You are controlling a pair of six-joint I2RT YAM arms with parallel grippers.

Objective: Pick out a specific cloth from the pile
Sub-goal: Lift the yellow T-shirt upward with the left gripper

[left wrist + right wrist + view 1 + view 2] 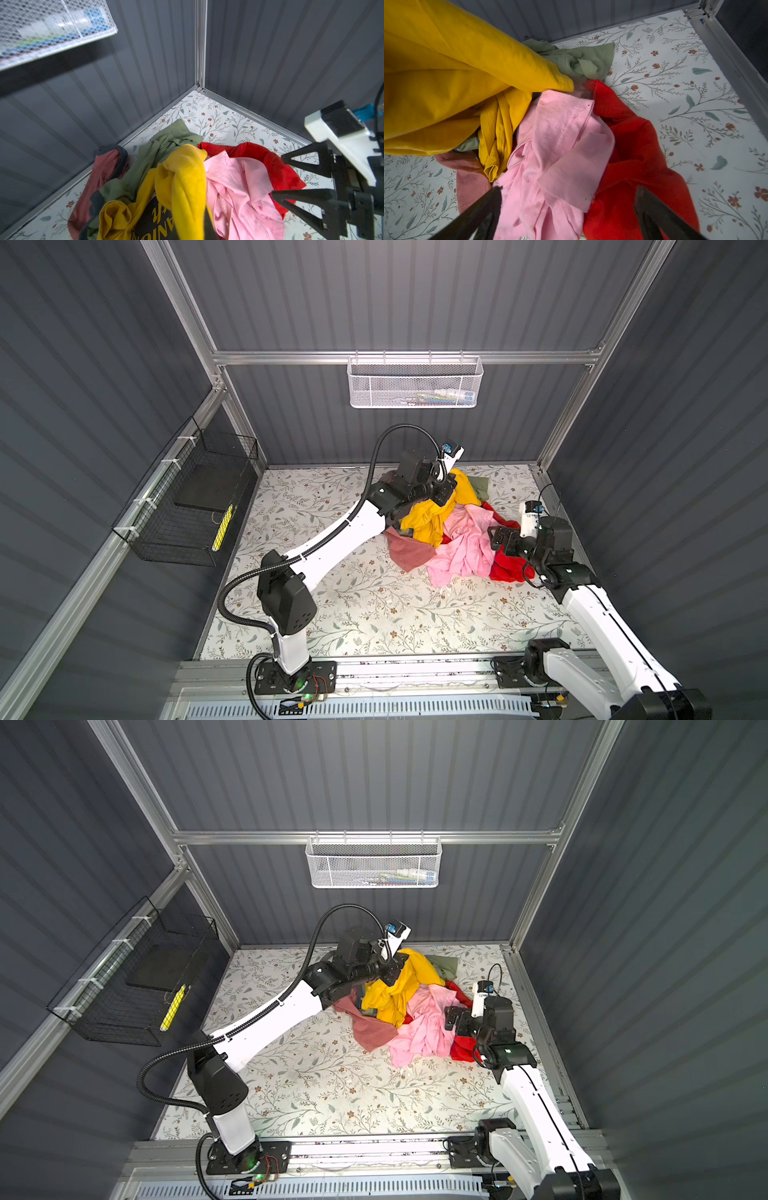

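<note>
**Grasp on the target garment.** The left gripper is reaching over the far side of the pile on the floral-patterned table. Its jaws are pressing together on a bunched fold of the mustard-yellow cloth. The cloth is hanging from these jaws as a raised ridge and trailing down onto the left part of the pile. There its lower end is lying over the salmon-pink shirt and against the light pink garment. In the left wrist view the cloth is running up toward the camera, with the olive green garment just beside it. The right gripper is hovering at the pile's right edge, its jaws standing wide apart and gripping nothing. One finger is poised over the light pink garment and the other over the bright red garment. The cloth is lying on the far side of the pink garment from these jaws, not between them.
</note>
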